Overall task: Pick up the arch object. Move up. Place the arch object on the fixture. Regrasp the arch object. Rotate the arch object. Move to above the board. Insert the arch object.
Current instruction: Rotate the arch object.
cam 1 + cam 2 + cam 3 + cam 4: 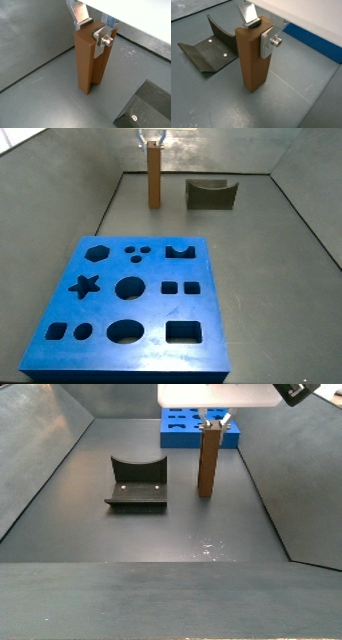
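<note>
We find no brand, label or readable writing on any piece; the only marks are small pale specks and scratches on the floor, and two bright screw heads on the base plate of the fixture.

The floor is a flat dark grey sheet, enclosed by sloping grey metal walls that narrow toward the back of the bay in both side views. Little of a wider room shows beyond those walls.

The arch object stands upright near the top centre of a side view, its lower end at or just above the floor; we cannot tell whether it touches. In both wrist views it fills the middle of the frame as a tall orange-brown post. The gripper sits at its upper end, and the jaws pinch the block from two opposite sides, one silver finger pressed flat on the block's face with a screw head showing.

The fixture rests on the floor just to the right of the block in that side view, apart from it, its curved scoop facing up.

The board lies flat across the lower half of the same view, well apart from the block, its star, hexagon, circle, square and arch cutouts all open.
</note>
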Controlling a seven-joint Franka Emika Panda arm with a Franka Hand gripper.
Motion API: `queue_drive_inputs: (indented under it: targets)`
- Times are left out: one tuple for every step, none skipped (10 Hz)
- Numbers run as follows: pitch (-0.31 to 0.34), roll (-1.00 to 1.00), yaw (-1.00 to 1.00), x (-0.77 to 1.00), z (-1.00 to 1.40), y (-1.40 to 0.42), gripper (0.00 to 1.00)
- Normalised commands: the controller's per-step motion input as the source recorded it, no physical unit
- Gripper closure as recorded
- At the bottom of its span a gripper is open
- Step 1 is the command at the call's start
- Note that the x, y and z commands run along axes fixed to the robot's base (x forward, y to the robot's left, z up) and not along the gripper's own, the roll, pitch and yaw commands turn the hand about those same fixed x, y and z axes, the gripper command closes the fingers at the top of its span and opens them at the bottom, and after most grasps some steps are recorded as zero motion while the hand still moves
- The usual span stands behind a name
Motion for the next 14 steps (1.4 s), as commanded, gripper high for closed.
queue_drive_inputs:
  targets:
    - [-0.064,-0.03,-0.04,0.01,-0.22,0.02,1.0]
    - [-0.064,-0.03,-0.04,0.01,-0.22,0.02,1.0]
    - [-0.051,-0.03,-0.03,-0.01,-0.22,0.02,1.0]
    - [-0.052,-0.03,-0.04,0.0,-0.22,0.02,1.0]
    - [-0.053,-0.03,-0.04,0.0,-0.22,0.02,1.0]
    - [-0.052,-0.03,-0.04,0.0,-0.22,0.02,1.0]
    - [-0.052,-0.03,-0.04,0.0,-0.22,0.02,1.0]
    - [-0.052,-0.03,-0.04,0.0,-0.22,0.02,1.0]
    - [-0.052,-0.03,-0.04,0.0,-0.22,0.02,1.0]
    - [-0.052,-0.03,-0.04,0.0,0.0,0.0,0.0]
    - [-0.051,-0.03,-0.03,0.0,1.0,0.0,0.0]
    - [-0.026,-0.04,-0.03,-0.02,1.0,0.0,0.0]
    - [0.003,-0.05,-0.03,-0.04,0.95,0.0,0.0]
    - [0.015,-0.06,-0.03,-0.03,0.79,0.0,0.0]
